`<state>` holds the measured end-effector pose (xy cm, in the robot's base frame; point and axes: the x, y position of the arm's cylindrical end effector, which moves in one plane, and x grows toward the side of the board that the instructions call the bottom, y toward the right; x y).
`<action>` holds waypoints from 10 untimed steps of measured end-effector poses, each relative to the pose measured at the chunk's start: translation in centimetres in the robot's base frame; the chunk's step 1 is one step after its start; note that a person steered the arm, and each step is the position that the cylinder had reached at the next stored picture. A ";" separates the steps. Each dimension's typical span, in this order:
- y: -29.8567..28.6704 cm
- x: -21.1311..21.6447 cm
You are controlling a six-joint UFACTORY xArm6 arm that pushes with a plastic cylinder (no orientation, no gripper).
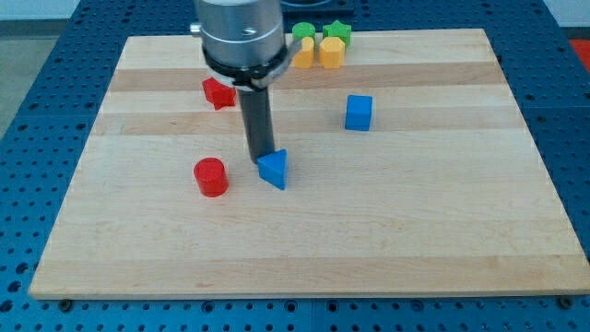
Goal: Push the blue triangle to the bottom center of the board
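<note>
The blue triangle [274, 170] lies on the wooden board [387, 231], a little left of the middle. My tip [259, 158] stands at the triangle's upper left edge, touching or nearly touching it. The dark rod rises from there to the arm's grey end at the view's top.
A red cylinder [211, 176] sits left of the triangle. A red block [218, 92] lies at the upper left, partly behind the rod. A blue cube [359, 112] sits right of centre. Green [337, 31] and yellow [331, 51] blocks cluster at the top edge.
</note>
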<state>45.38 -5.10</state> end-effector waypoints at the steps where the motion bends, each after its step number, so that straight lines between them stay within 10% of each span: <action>1: 1.6 1.4; 10: 5.0 9.8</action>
